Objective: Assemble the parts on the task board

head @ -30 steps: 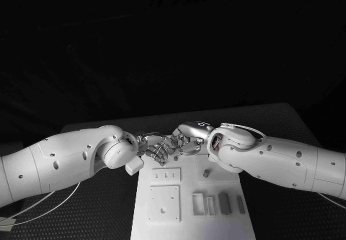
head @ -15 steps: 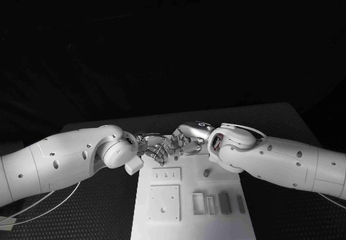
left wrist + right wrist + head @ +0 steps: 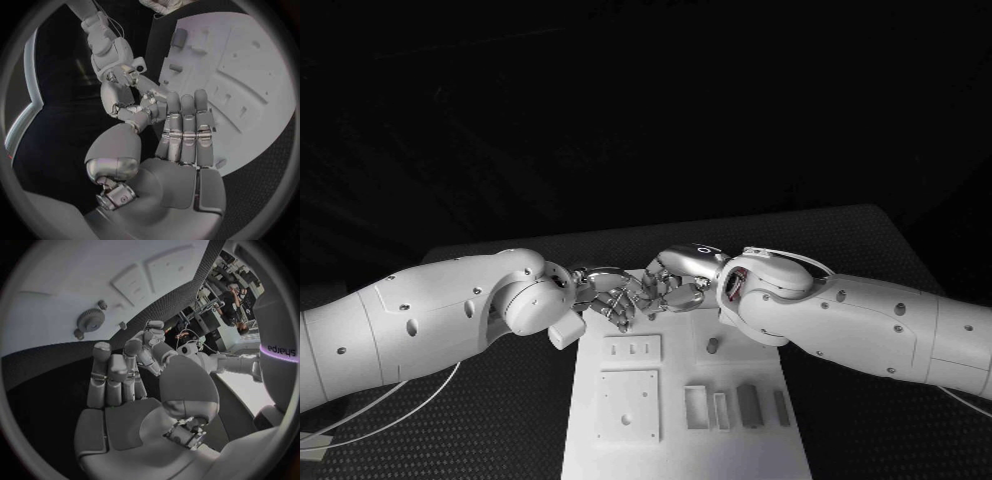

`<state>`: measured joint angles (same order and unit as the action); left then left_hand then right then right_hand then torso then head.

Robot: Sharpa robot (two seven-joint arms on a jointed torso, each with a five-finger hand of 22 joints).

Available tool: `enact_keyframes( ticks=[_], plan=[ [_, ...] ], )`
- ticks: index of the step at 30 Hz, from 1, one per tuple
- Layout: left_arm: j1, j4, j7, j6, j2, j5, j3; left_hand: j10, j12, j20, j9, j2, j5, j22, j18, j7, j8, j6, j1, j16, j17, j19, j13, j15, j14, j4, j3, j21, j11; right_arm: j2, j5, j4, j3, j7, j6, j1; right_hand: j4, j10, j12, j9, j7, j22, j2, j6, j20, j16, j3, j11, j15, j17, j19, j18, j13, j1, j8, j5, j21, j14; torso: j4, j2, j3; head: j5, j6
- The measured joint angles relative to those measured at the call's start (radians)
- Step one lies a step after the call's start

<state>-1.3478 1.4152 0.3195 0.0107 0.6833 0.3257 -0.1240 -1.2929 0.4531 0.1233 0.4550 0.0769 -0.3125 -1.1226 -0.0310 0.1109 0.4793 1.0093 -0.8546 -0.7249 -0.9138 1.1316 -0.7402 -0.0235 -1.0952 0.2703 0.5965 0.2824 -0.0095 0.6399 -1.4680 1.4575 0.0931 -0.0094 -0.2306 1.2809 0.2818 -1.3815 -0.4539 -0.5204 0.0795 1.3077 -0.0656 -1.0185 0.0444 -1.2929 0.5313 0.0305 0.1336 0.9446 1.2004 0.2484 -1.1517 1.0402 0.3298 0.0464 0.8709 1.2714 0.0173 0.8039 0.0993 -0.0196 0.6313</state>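
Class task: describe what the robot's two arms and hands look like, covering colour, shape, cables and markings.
Both arms are smooth, rounded white shells dotted with small dark holes. The left hand and right hand are silver metal with segmented fingers. Thin pale cables trail beneath the left arm. The right arm bears a "sharpa" marking.

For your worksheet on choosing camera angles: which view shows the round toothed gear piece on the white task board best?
The right wrist view: the round toothed gear piece lies unobstructed on the white task board, teeth visible. I cannot pick it out in the head view or left wrist view.
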Motion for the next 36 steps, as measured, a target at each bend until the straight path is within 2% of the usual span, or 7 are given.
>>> enact_keyframes(
  ticks=[2, 7, 15, 18, 20, 32, 36],
  plan=[
    [0.000, 0.000, -0.001, -0.002, 0.000, 0.003, 0.000, 0.000, 0.005, 0.003, 0.000, 0.000, 0.009, -0.002, 0.000, 0.000, 0.000, 0.000, 0.000, -0.004, 0.001, 0.003, 0.000, 0.000, 0.000, -0.001, 0.002, 0.000, 0.000, 0.001, 0.001, 0.000, 0.000, 0.001, 0.001, 0.000, 0.000, 0.000, 0.000, 0.000, 0.000, 0.000, 0.000, 0.000, 0.000, 0.000, 0.000, 0.000, 0.000, 0.000, 0.000, 0.000, 0.000, 0.000, 0.000, 0.000, 0.000, 0.000, 0.0000, 0.000, 0.0000, 0.000, 0.000],
    [0.000, 0.002, -0.004, -0.009, 0.003, 0.018, 0.000, 0.000, 0.008, 0.004, 0.000, 0.002, 0.093, -0.012, 0.001, 0.000, 0.000, 0.000, -0.003, -0.011, 0.007, 0.004, 0.004, 0.000, 0.000, -0.003, 0.010, -0.005, 0.000, 0.006, 0.002, 0.001, 0.000, 0.006, 0.004, -0.002, 0.000, 0.000, 0.000, 0.000, 0.003, 0.000, -0.001, 0.003, 0.000, 0.000, 0.000, 0.000, 0.000, 0.000, 0.000, 0.000, 0.000, -0.001, 0.000, 0.000, 0.000, 0.000, 0.0001, 0.000, 0.0000, -0.001, 0.001],
    [-0.003, 0.000, -0.011, -0.018, 0.013, 0.046, 0.002, -0.002, 0.026, 0.006, 0.002, 0.003, 0.101, -0.026, 0.001, 0.000, 0.012, 0.000, -0.005, -0.029, 0.007, 0.013, 0.002, -0.004, -0.004, -0.003, 0.010, -0.005, -0.002, 0.023, 0.001, -0.017, 0.005, 0.002, 0.018, -0.008, 0.001, 0.000, 0.000, -0.001, 0.002, 0.000, -0.004, 0.003, 0.002, 0.000, 0.002, 0.000, 0.000, 0.000, -0.002, 0.000, 0.000, -0.004, -0.005, 0.004, 0.000, 0.000, 0.0002, 0.000, 0.0006, -0.001, 0.001],
    [-0.003, 0.000, -0.012, -0.021, 0.014, 0.058, 0.002, 0.000, 0.058, 0.009, 0.002, 0.009, 0.150, -0.044, 0.004, -0.001, 0.012, -0.001, 0.001, -0.056, 0.004, 0.016, -0.014, -0.012, 0.004, -0.005, 0.012, -0.005, 0.000, 0.025, 0.000, -0.020, 0.005, -0.003, 0.024, -0.008, 0.001, 0.000, 0.000, -0.001, 0.002, 0.000, -0.006, 0.002, 0.002, 0.000, 0.002, 0.000, 0.000, 0.000, -0.003, 0.000, 0.000, -0.006, -0.005, 0.004, 0.000, 0.000, 0.0002, 0.000, 0.0007, -0.001, 0.002],
    [-0.003, 0.000, -0.013, -0.023, 0.015, 0.063, 0.002, 0.007, 0.074, 0.009, 0.002, 0.015, 0.165, -0.055, 0.004, -0.005, 0.012, -0.005, 0.000, -0.069, 0.003, 0.016, -0.020, -0.012, 0.013, -0.009, 0.016, -0.005, 0.007, 0.025, 0.000, -0.020, 0.005, -0.005, 0.028, -0.008, 0.001, 0.000, 0.000, -0.001, 0.002, 0.000, -0.006, 0.002, 0.002, 0.000, 0.002, 0.000, 0.000, 0.000, -0.003, 0.000, 0.000, -0.006, -0.005, 0.004, 0.000, 0.000, 0.0003, 0.000, 0.0007, -0.001, 0.002],
    [-0.003, 0.000, -0.015, -0.029, 0.014, 0.088, 0.001, 0.013, 0.090, 0.009, 0.008, 0.018, 0.170, -0.071, 0.008, -0.006, 0.012, -0.006, -0.001, -0.081, 0.007, 0.016, -0.024, -0.014, 0.018, -0.005, 0.019, -0.005, 0.012, 0.025, 0.001, -0.022, 0.005, -0.009, 0.035, -0.012, 0.001, 0.000, 0.000, -0.001, 0.005, 0.000, -0.006, 0.005, 0.001, 0.000, 0.002, 0.000, 0.000, 0.000, -0.004, 0.000, 0.000, -0.006, -0.005, 0.004, 0.000, 0.000, 0.0005, 0.000, 0.0005, -0.003, 0.003],
    [-0.004, 0.008, -0.016, -0.025, 0.017, 0.130, -0.009, 0.013, 0.093, 0.009, 0.008, 0.018, 0.170, -0.073, 0.009, -0.006, 0.012, -0.006, -0.001, -0.084, 0.008, 0.016, -0.024, -0.014, 0.018, -0.005, 0.019, -0.005, 0.012, 0.033, 0.001, -0.031, 0.005, -0.011, 0.033, -0.012, 0.001, 0.000, 0.000, -0.001, 0.005, 0.000, -0.006, 0.005, 0.000, 0.000, 0.002, 0.000, 0.000, 0.000, -0.004, 0.000, 0.000, -0.006, -0.005, 0.004, 0.000, 0.000, 0.0011, 0.000, 0.0003, -0.003, 0.004]
  ],
)
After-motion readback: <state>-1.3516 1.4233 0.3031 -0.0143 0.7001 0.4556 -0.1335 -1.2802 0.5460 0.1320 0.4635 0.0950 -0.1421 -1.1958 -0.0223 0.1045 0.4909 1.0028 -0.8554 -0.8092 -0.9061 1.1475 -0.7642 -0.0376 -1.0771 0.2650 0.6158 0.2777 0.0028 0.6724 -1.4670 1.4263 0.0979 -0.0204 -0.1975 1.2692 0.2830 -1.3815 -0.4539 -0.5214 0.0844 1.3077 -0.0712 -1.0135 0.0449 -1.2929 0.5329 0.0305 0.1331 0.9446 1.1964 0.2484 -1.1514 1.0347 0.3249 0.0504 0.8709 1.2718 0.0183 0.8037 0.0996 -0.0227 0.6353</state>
